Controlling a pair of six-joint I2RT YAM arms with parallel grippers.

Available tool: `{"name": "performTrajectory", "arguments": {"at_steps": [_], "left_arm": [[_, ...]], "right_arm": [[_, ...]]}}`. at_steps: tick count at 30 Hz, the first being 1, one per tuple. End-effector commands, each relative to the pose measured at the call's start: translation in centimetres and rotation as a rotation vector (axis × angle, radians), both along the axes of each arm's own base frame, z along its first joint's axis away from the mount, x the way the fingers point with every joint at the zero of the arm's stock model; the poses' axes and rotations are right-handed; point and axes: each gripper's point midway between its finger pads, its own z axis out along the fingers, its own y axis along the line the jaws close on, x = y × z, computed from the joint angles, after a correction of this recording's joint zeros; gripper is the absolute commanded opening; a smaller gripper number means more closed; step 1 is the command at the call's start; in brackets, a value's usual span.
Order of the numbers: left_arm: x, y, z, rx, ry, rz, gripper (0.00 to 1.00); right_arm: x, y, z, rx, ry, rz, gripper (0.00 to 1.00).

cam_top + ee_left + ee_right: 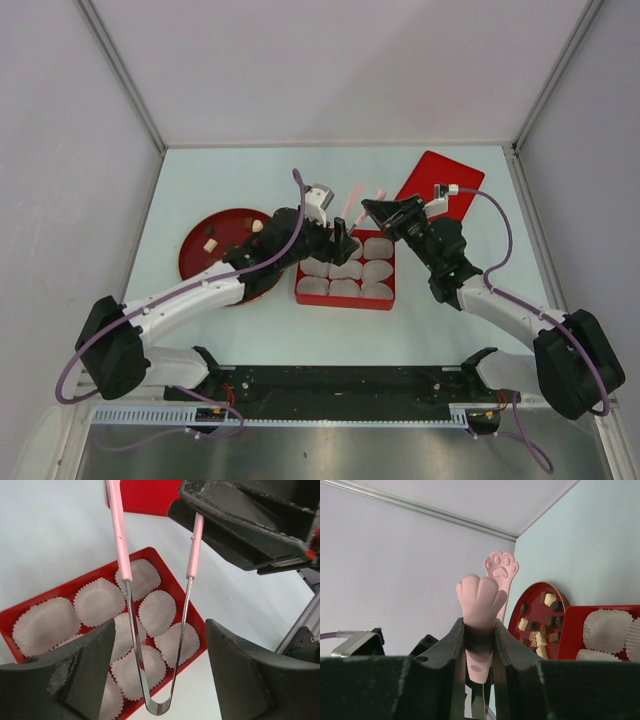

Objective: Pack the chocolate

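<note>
Red plastic frames most of the scene: a shallow red box [340,303] lined with white crinkled paper cups [97,600] sits mid-bench [250,330], and everything else is best placed from it; the chocolate [211,244] lies on a round red plate [190,262] just to the box's left in the overhead view, dark and cream pieces scattered loose; the cups in view show no piece inside; a flat red lid [440,182] lies beyond the box's far right corner.

Above the box's far edge hang the pink-handled tongs [120,535]; the right hand [479,625] is pinched onto one paw-tipped pink arm, the other arm standing free behind it; the left hand [159,630] is spread wide around the metal bend of the tongs, its pads apart from the steel on both sides. The tongs look to be passing between the hands, with no sweet lifted yet.

The sweets should be light and firm, yet smooth-sided and apt to skid or roll out of the small paw tips; the cube-like ones likely want holding across two flat faces, near the middle, with a gentle squeeze; too hard a nip could mark them or flick them off the plate.
</note>
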Motion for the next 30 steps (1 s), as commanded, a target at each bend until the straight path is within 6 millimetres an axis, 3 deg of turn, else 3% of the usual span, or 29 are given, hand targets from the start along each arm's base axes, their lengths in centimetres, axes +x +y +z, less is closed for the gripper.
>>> {"name": "performTrajectory", "arguments": {"at_steps": [1, 10, 17, 25, 28, 30], "left_arm": [[0.3, -1.1, 1.6, -0.066, -0.006, 0.009, 0.74], [-0.1, -1.7, 2.3, -0.103, -0.008, 0.001, 0.68], [-0.1, -1.9, 1.8, -0.092, 0.000, -0.002, 0.51], [0.7, -0.6, 1.8, -0.060, -0.020, 0.069, 0.42], [0.8, -0.2, 1.5, -0.030, -0.020, 0.083, 0.35], [0.8, 0.1, 1.2, -0.014, -0.016, 0.089, 0.34]], "right_arm": [[-0.4, -0.4, 2.5, 0.048, -0.056, -0.019, 0.00], [-0.5, -0.1, 2.1, 0.038, -0.045, -0.012, 0.00], [-0.5, 0.0, 2.0, 0.035, -0.044, -0.011, 0.00], [-0.8, 0.4, 1.2, 0.009, -0.022, 0.001, 0.00], [-0.7, 0.3, 0.2, -0.013, 0.006, -0.019, 0.09], [-0.7, 0.3, -0.1, -0.023, 0.014, -0.016, 0.26]]}}
